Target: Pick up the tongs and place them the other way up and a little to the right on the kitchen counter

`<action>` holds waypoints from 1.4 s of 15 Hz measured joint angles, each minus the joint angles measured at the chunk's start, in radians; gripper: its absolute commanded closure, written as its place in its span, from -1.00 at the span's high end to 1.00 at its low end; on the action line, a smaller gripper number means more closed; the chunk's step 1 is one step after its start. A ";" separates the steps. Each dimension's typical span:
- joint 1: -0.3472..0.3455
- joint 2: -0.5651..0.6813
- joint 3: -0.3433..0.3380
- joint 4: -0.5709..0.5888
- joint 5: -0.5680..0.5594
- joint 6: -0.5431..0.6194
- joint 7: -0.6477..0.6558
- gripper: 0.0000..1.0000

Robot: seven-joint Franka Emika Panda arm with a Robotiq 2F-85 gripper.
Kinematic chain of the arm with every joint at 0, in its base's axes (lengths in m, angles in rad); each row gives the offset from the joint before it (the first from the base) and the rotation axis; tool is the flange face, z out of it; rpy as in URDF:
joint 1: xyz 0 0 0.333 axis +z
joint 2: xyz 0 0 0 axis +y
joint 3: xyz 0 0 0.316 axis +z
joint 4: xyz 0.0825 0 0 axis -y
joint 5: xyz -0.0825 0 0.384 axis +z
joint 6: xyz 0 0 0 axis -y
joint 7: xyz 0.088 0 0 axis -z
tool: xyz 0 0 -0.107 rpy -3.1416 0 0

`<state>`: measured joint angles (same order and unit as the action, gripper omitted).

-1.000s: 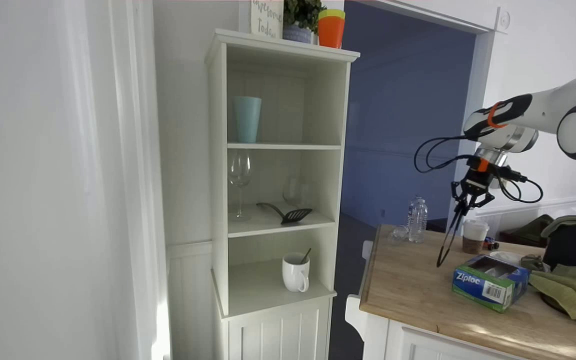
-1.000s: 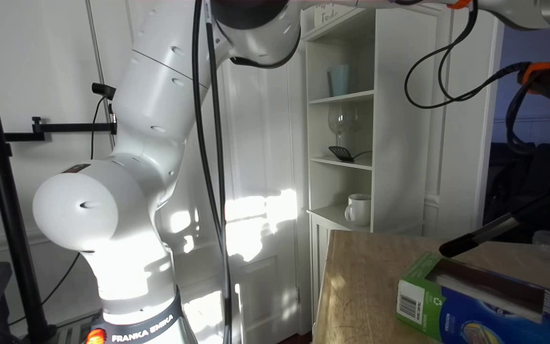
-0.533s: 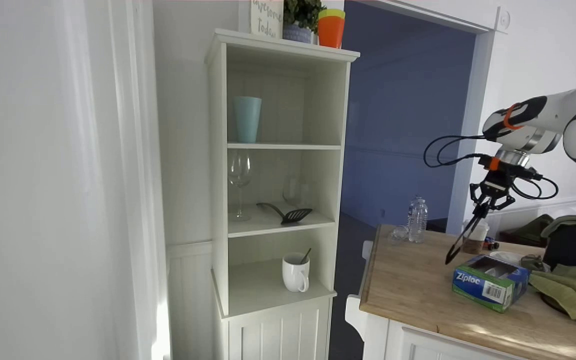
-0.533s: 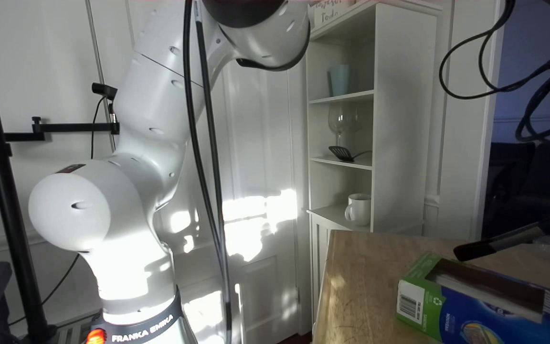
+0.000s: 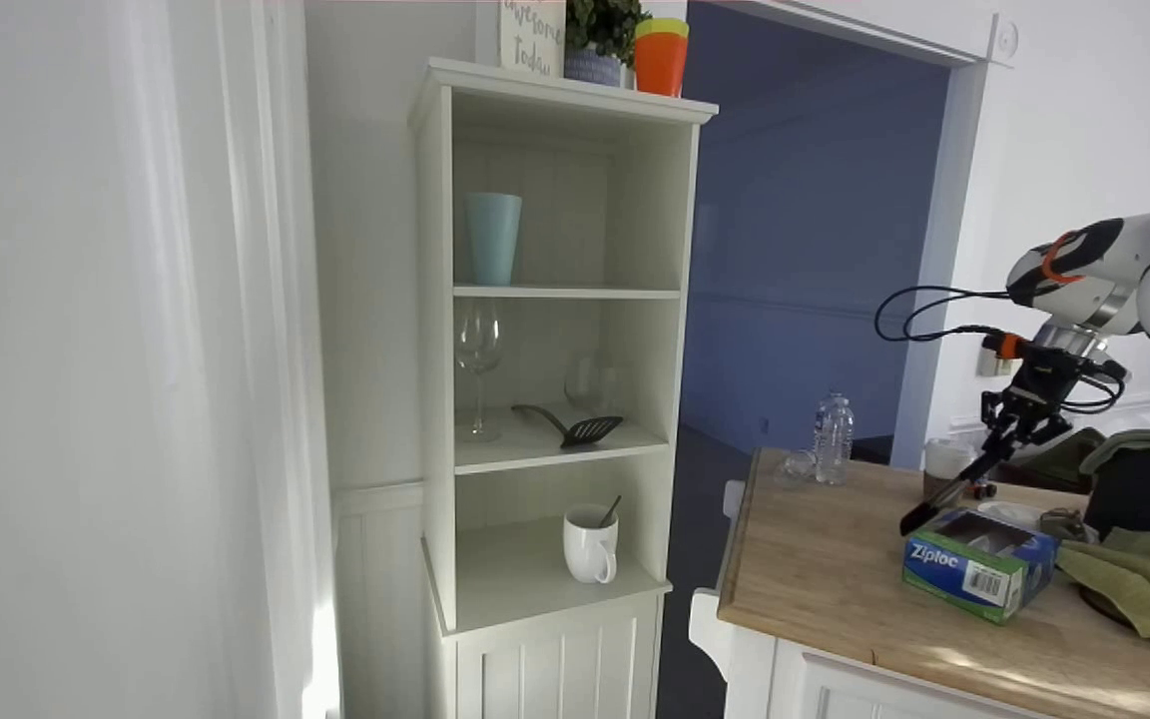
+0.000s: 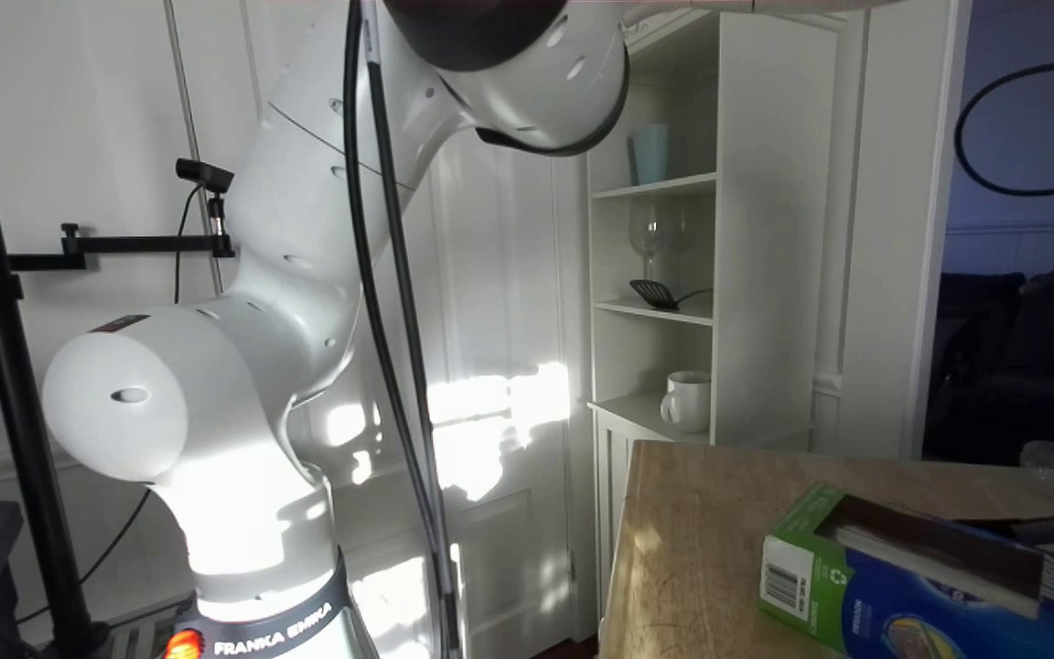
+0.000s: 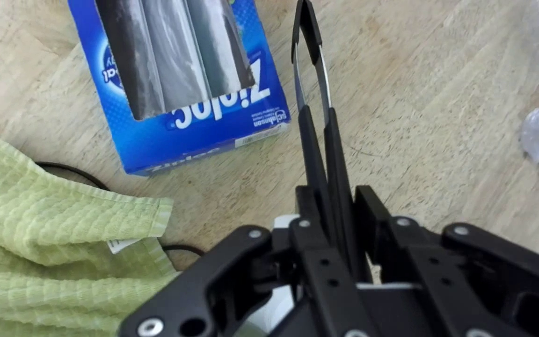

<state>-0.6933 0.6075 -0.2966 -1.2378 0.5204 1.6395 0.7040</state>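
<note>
The hand (image 7: 337, 201) is clamped on the tongs (image 7: 313, 154) near one end, presumably so the other can meet the counter (image 5: 825, 574) first; they slant down just right of the box (image 7: 194, 135) in the wrist view; contact unclear.

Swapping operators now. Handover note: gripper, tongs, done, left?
Gripper: closed on the tongs, above the kitchen counter.
Tongs: slanting down from the gripper, far end beside the Ziploc box; can't tell whether it touches the counter or the box.
Done: tongs grasped.
Left: lay them down the other way up, a little to the right, then release. Can't tell whether they're already turned over. I'd probably mind the box when lowering.
</note>
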 measured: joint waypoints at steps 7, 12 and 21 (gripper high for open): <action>-0.007 0.054 0.006 0.010 0.022 0.000 0.297 -0.82; -0.033 0.094 0.005 0.009 0.022 0.004 0.390 -0.82; -0.076 0.115 0.007 0.018 0.021 0.049 0.371 0.86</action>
<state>-0.7692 0.7226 -0.2893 -1.2202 0.5411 1.6885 1.0747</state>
